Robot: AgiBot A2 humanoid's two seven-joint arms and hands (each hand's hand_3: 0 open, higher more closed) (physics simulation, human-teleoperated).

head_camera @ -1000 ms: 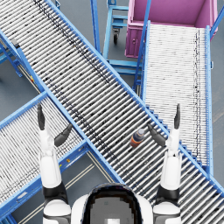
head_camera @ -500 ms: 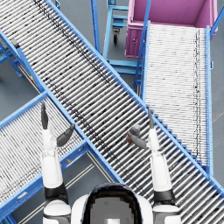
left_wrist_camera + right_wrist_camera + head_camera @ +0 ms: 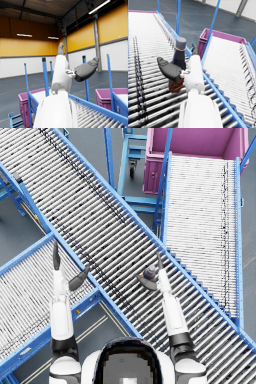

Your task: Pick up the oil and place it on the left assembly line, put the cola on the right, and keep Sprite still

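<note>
– Cola bottle (image 3: pixel 149 273): where is it standing?

– It stands upright on the central roller conveyor (image 3: pixel 100 228), a little toward 5 o'clock from the middle of the head view, near this conveyor's blue edge rail. It has dark contents, a grey cap and a red label low on its body.

– And the right hand (image 3: pixel 156 277)?

– It is at the bottle, coming from the bottle's 5 o'clock side. In the right wrist view the bottle (image 3: pixel 179 62) stands between the thumb and a raised finger of this hand (image 3: pixel 186 71). The thumb lies across the front of the bottle and the finger is at its far side. The fingers are apart, but I cannot tell if they already press on the bottle or are only around it.

– The left hand (image 3: pixel 62 273)?

– It is spread, thumb well away from the raised finger, and it holds nothing. It is at 8 o'clock, above the left roller conveyor (image 3: pixel 25 288), well apart from the bottle. The left wrist view shows the same hand (image 3: pixel 72 70) with the thumb wide.

– What more is there?

– The right roller conveyor (image 3: pixel 200 218) is at 2 o'clock, and a pink crate (image 3: pixel 152 175) at its far end, at 1 o'clock.
</note>
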